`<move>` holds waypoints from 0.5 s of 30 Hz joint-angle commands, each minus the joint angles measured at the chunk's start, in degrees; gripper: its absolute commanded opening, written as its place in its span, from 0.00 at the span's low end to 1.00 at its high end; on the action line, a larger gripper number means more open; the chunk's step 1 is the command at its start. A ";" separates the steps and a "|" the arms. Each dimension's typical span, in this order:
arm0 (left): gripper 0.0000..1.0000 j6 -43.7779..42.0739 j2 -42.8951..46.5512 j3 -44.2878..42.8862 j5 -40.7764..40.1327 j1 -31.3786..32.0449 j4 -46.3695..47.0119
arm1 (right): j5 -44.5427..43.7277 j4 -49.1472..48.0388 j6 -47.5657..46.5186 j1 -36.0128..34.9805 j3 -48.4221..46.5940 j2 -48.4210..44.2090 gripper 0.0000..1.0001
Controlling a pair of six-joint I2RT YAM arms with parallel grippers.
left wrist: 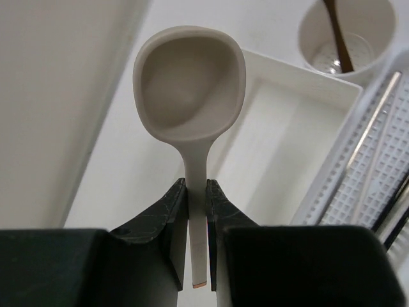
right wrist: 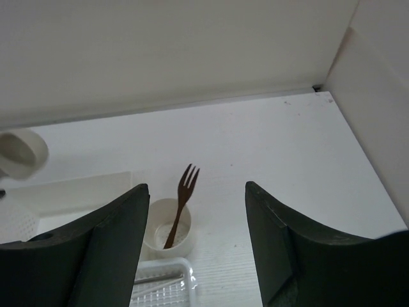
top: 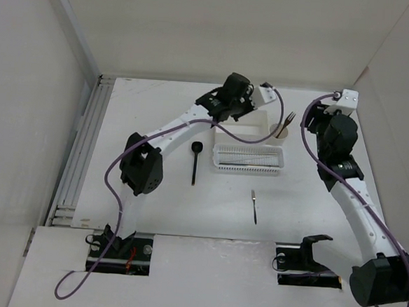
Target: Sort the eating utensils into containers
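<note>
My left gripper (left wrist: pixel 197 192) is shut on the handle of the beige spoon (left wrist: pixel 190 83) and holds it above the left end of the white box (left wrist: pixel 281 147), bowl forward. In the top view this gripper (top: pixel 239 103) hangs over the box (top: pixel 251 133). The spoon bowl also shows in the right wrist view (right wrist: pixel 19 153). The round cup (top: pixel 279 133) holds a dark fork (right wrist: pixel 182 198). The basket tray (top: pixel 248 159) holds thin sticks (left wrist: pixel 374 115). A black spoon (top: pixel 196 160) and a small fork (top: pixel 254 205) lie on the table. My right gripper (right wrist: pixel 195 243) is open and empty, right of the cup.
White walls close in the table at the back and both sides. The right wall stands close behind the right arm (top: pixel 349 192). The left arm's purple cable (top: pixel 241 136) drapes over the box.
</note>
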State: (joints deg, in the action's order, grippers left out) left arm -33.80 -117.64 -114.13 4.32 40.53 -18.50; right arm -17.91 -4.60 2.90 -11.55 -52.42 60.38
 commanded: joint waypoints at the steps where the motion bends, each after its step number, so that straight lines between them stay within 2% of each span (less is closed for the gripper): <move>1: 0.00 -3.29 -1.01 -0.05 2.63 1.65 3.36 | 3.06 -3.66 2.20 3.81 0.74 -2.64 0.67; 9: 0.00 -5.39 -4.61 3.19 2.63 2.36 5.13 | 3.59 -3.66 1.59 8.47 2.50 -6.77 0.67; 14: 0.15 -5.40 -5.75 4.26 2.01 2.36 6.46 | 4.90 -3.66 1.59 8.48 3.03 -6.77 0.67; 15: 0.33 -5.40 -5.75 4.26 1.49 2.36 7.07 | 4.90 -3.66 1.59 8.48 3.03 -6.77 0.67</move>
State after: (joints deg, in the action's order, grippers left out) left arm -38.44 -124.38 -110.19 5.72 42.96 -15.05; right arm -14.50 -5.10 3.92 -3.33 -49.76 54.26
